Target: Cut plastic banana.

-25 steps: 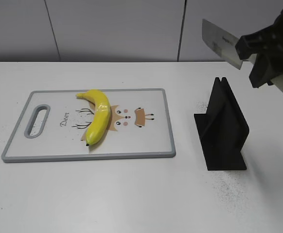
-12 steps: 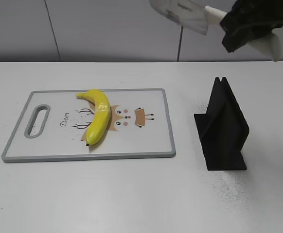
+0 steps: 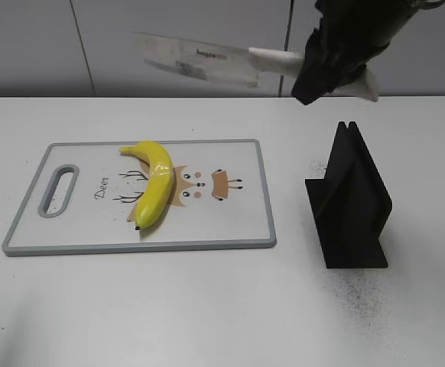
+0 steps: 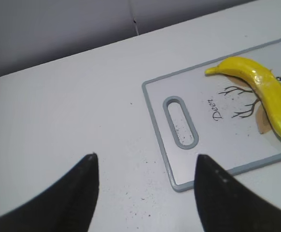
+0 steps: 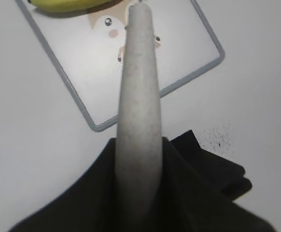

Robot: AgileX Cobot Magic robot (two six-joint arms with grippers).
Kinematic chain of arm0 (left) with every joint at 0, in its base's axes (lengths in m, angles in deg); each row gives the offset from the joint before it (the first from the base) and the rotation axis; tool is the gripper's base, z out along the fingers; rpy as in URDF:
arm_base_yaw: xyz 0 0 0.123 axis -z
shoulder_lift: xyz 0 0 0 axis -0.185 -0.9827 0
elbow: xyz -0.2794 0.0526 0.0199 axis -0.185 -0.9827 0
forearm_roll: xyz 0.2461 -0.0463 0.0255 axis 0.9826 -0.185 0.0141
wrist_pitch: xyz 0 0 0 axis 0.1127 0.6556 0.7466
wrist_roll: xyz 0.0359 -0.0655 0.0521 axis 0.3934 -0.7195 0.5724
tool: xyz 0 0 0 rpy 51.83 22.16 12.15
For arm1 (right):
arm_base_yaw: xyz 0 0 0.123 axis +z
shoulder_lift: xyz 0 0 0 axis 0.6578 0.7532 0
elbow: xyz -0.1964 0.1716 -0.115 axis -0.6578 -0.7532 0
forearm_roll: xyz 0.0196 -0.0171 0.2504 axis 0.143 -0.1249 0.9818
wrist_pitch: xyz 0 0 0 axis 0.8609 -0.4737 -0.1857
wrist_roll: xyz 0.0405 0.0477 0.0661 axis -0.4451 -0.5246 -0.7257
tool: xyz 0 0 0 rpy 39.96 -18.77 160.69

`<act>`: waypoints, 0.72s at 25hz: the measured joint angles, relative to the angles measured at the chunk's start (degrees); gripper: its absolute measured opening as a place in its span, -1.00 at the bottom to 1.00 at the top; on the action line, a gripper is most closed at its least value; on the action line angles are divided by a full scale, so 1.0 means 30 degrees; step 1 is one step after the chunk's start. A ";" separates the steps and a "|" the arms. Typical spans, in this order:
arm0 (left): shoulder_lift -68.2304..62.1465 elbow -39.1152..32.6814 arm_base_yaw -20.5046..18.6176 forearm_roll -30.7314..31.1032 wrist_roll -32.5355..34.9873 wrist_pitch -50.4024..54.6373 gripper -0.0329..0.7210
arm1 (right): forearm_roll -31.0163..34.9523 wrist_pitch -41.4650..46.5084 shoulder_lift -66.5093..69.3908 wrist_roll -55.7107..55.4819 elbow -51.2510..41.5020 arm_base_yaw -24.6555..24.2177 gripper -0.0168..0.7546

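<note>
The plastic banana (image 3: 154, 183) lies on the cutting board (image 3: 238, 229), near the board's middle, its curved back facing roughly three o'clock in the exterior view, stem end at twelve o'clock and dark tip near six. It rests flat and untouched, clear of the board's rim, which leaves room on both sides for a blade to come down across its middle. The right gripper (image 3: 337, 57) is clenched on the pale handle of a knife (image 3: 196, 57), holding it high above the table with the broad blade reaching out toward nine o'clock, over the far edge of the board; the right wrist view looks straight down the handle, with the board's deer print and a sliver of banana beyond its tip. The height looks chosen to carry the blade over without brushing anything. The black knife stand (image 3: 350, 202) sits on the table (image 3: 207, 306) at three o'clock of the board, its slot empty. The left gripper (image 4: 145, 193) hangs with its fingers spread and nothing between them, at nine o'clock of the board near the handle slot (image 4: 180, 122), probably on its way to steady the board or fruit. The cut has not begun; lowering and aligning the edge comes next.
</note>
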State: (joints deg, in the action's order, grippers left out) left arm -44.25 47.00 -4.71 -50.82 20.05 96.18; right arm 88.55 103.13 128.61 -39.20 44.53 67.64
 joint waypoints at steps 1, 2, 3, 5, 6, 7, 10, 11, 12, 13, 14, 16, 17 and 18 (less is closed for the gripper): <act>-0.0861 0.0462 0.0000 -0.0439 0.0840 -0.0050 0.65 | 0.0259 -0.0024 0.0294 0.0748 0.0018 0.0000 -0.54; -0.1856 0.1039 0.0000 -0.0795 0.1576 -0.0087 0.65 | 0.0409 -0.0024 0.0591 0.1524 0.0037 0.0000 -0.54; -0.2805 0.1618 0.0000 -0.1232 0.2473 -0.0103 0.65 | 0.0461 -0.0024 0.0828 0.2205 0.0061 0.0000 -0.54; -0.4471 0.2697 0.0000 -0.1952 0.4227 -0.0103 0.65 | 0.0461 -0.0033 0.1420 0.3559 0.0203 0.0000 -0.54; -0.5363 0.3313 0.0036 -0.2254 0.5344 -0.0026 0.65 | 0.0461 -0.0046 0.1729 0.4416 0.0319 0.0000 -0.54; -0.6244 0.3958 0.0126 -0.2520 0.6535 0.0098 0.65 | 0.0461 -0.0046 0.1995 0.5369 0.0493 0.0000 -0.54; -0.8730 0.5888 0.0518 -0.3231 0.9910 0.1054 0.65 | 0.0535 -0.0067 0.2919 0.7809 0.1153 0.0000 -0.54; -0.9564 0.6576 0.0717 -0.3481 1.1123 0.1433 0.65 | 0.0556 -0.0067 0.3286 0.8275 0.1450 0.0000 -0.54; -1.0255 0.7107 0.0963 -0.3757 1.2214 0.1878 0.65 | 0.0582 -0.0067 0.3695 0.8669 0.1782 0.0000 -0.54; -1.1038 0.7693 0.1193 -0.3991 1.3490 0.2247 0.65 | 0.0601 -0.0082 0.4121 0.8989 0.2081 0.0000 -0.54; -1.1768 0.8210 0.1494 -0.4277 1.4640 0.2466 0.65 | 0.0601 -0.0082 0.4489 0.9242 0.2458 0.0000 -0.54; -1.3011 0.9003 0.2141 -0.4736 1.6279 0.2611 0.65 | 0.0815 -0.0082 0.5351 0.9722 0.3253 0.0000 -0.54; -1.3655 0.9395 0.2409 -0.4850 1.6890 0.2611 0.65 | 0.1000 -0.0082 0.5664 1.0054 0.3518 0.0000 -0.54; -1.4286 0.9781 0.2708 -0.4902 1.7323 0.2634 0.65 | 0.1317 -0.0082 0.5991 1.0392 0.3789 0.0000 -0.54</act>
State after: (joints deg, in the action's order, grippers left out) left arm -87.11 76.34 3.41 -65.53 72.01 104.08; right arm 92.50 102.88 146.58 -8.03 55.90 67.64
